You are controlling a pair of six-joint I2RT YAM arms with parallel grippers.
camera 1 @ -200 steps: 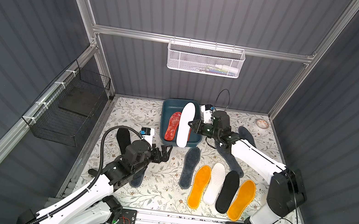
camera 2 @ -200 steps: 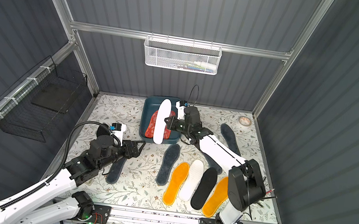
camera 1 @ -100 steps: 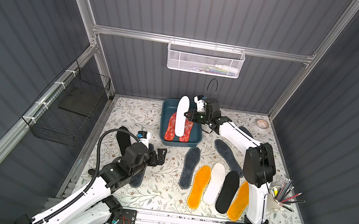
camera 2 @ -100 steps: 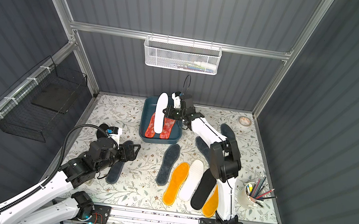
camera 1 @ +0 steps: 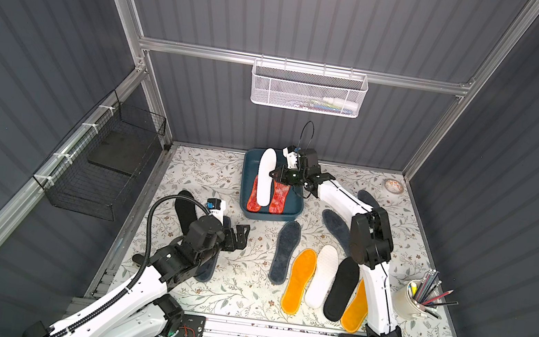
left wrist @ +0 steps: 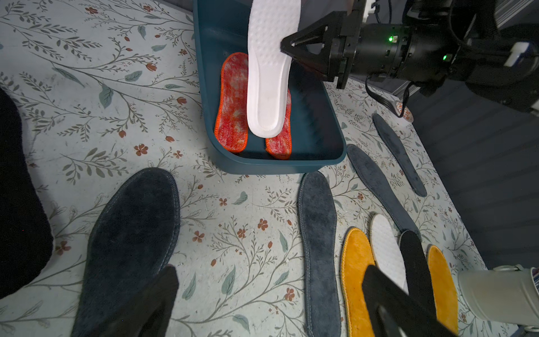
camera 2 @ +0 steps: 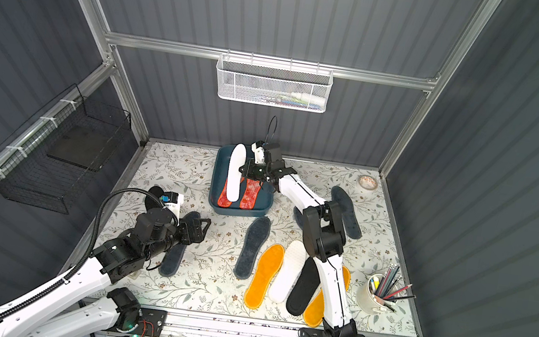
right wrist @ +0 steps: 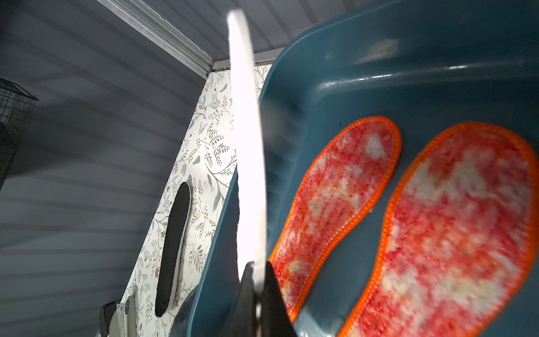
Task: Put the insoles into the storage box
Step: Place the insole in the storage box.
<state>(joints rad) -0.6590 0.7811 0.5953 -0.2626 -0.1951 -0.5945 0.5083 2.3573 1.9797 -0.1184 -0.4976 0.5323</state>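
Observation:
My right gripper (camera 1: 274, 174) (camera 2: 244, 169) (right wrist: 256, 271) is shut on the long edge of a white insole (camera 1: 265, 176) (left wrist: 268, 73) (right wrist: 246, 116). It holds the insole tilted over the teal storage box (camera 1: 269, 217) (right wrist: 379, 58). Two mottled red-orange insoles (camera 1: 279, 198) (right wrist: 335, 189) lie flat inside the box. My left gripper (camera 1: 243, 236) (left wrist: 268, 274) hovers open over the floral mat, with nothing between its fingers. Several more insoles lie on the mat: dark grey-blue (camera 1: 284, 251), orange-yellow (camera 1: 298, 279), white (camera 1: 322, 275) and black (camera 1: 342, 289).
A black insole (camera 1: 184, 209) and a grey-blue one (camera 1: 209, 269) lie by my left arm. A pencil cup (camera 1: 416, 303) stands front right and a tape roll (camera 1: 394, 186) lies back right. A white mesh basket (camera 1: 308, 90) and a black wire basket (camera 1: 105, 166) hang on the walls.
My right gripper has carried the white insole back and leftward, from the box's near right side to over its far part. The left gripper has barely moved.

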